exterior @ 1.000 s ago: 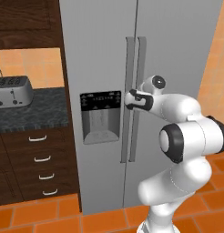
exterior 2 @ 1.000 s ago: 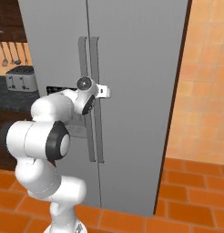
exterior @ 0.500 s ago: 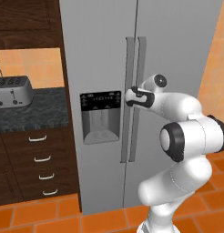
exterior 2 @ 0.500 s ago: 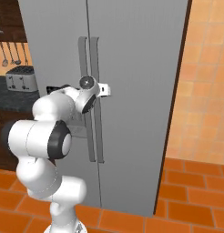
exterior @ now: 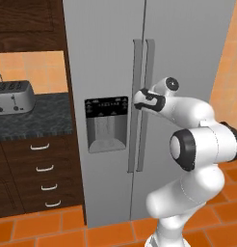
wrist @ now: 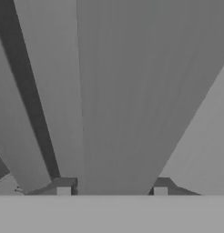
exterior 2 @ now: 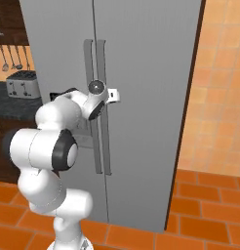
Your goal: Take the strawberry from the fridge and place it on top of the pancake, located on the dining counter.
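- Starting at the left of the left base view, the toaster (exterior: 12,96) and the drawers (exterior: 43,178) under the dark counter (exterior: 33,120) stand well apart from the arm, so I judge them out of danger
- Moving right, the black dispenser panel (exterior: 106,123) sits just beside the handles; a hand that slides off sideways could knock against it
- At the middle of the frame, the gripper (exterior: 138,99) is at the pair of long handles on the fridge (exterior: 101,48), whose doors are both shut; the strawberry is presumably behind them, out of reach until a door opens
- In the hand view the fingertips (wrist: 63,187) lie against both edges of one broad grey handle (wrist: 114,113), so the gripper looks clamped on it; which of the two handles, I cannot tell, and the wrong one would open the wrong door
- The grip is only at the tips, so a pull that does not follow the door's arc could peel the fingers off the bar
- Right of the hand, the bent elbow (exterior: 202,144) stands close in front of the right door; a swinging door may strike it unless the base backs away
- At the far right, the orange tiled wall (exterior 2: 219,97) flanks the fridge and may limit how wide that door opens
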Controlling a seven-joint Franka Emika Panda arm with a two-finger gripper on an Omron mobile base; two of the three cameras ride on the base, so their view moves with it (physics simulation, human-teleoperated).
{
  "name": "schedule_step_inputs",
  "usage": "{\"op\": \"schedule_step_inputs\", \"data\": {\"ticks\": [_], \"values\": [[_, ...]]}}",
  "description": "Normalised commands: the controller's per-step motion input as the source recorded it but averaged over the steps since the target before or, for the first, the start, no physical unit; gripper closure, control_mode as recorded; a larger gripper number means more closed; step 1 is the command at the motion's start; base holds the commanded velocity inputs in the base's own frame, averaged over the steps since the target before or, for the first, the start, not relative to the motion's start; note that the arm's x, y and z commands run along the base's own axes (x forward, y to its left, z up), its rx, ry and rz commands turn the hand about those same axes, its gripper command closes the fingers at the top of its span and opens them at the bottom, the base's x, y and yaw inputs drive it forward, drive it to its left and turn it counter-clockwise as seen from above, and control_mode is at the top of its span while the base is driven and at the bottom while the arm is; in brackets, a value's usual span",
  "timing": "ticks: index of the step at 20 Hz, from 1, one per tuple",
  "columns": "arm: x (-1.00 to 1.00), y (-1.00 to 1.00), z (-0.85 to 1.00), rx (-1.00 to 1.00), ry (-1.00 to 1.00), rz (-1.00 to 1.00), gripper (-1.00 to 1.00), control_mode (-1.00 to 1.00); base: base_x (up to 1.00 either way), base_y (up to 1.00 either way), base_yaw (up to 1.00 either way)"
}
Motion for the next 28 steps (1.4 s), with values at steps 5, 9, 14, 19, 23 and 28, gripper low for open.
{"op": "schedule_step_inputs", "data": {"ticks": [5, 9, 14, 19, 23, 28], "values": [[-0.82, -0.22, 0.00, 0.00, -0.03, 0.01, 1.00, -1.00, 0.00, 0.00, 0.00], [-0.94, -0.34, 0.12, 0.00, 0.00, 0.00, 1.00, -1.00, 0.00, 0.00, 0.00], [-0.78, -0.54, 0.09, 0.00, 0.03, 0.00, 1.00, -1.00, 0.00, 0.00, 0.00], [-0.21, -0.16, -0.15, -0.05, 0.08, 0.00, -1.00, -1.00, 0.00, 0.00, 0.00], [-0.43, 0.00, 0.13, -0.01, 0.02, 0.00, -1.00, -1.00, 0.00, 0.00, 0.00], [-0.85, 0.01, 0.58, -0.02, 0.00, 0.00, -1.00, -1.00, 0.00, 0.00, 0.00]]}}
